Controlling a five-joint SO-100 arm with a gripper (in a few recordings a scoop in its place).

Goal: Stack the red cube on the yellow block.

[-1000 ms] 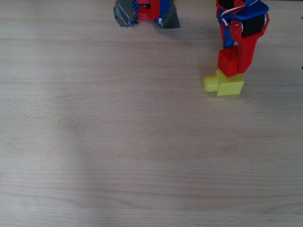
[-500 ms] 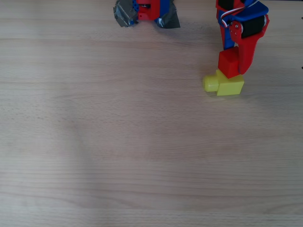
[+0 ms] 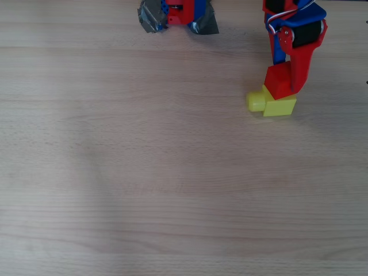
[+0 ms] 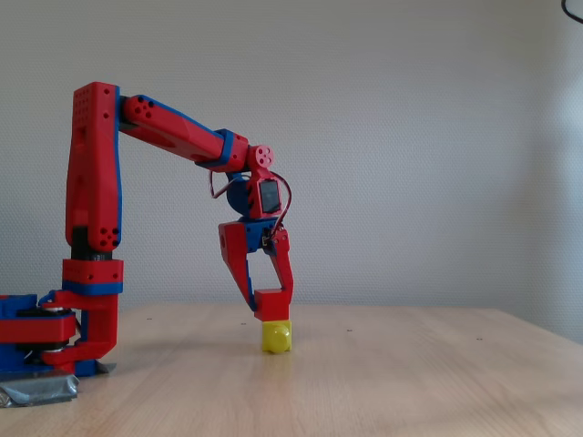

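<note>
The end effector [image 3: 283, 80] sits up at about one o'clock in the overhead view, letting go of the red cube [image 3: 278, 81], fingers opening around it. The cube overlaps the top edge of the yellow block [image 3: 280, 106] from this angle, and the block's round knob [image 3: 255, 101] pokes out toward nine o'clock. From above you cannot tell whether the cube touches the block or hangs just over it.

The fixed view settles that. Side on, the cube [image 4: 273, 304] rests right on top of the block [image 4: 277, 337], red face meeting yellow with no gap showing, and the end effector [image 4: 271, 300] releases it from above, the two red fingers coming down from roughly eleven and twelve o'clock. The block reads as rounded here, its knob seemingly facing the camera.

This side angle also gives the whole arm [image 4: 173, 132]: an upright red post at nine o'clock, a long link sloping down to the wrist, blue joints between. The base [image 4: 55, 337] stands on the tabletop [image 4: 383, 382] with grey tape [image 4: 36, 391] at its foot. Overhead, that base [image 3: 183, 11] is just a sliver at twelve o'clock with tape patches [image 3: 150, 18] either side, and the pale wood tabletop [image 3: 172, 184] spreads across the rest.
</note>
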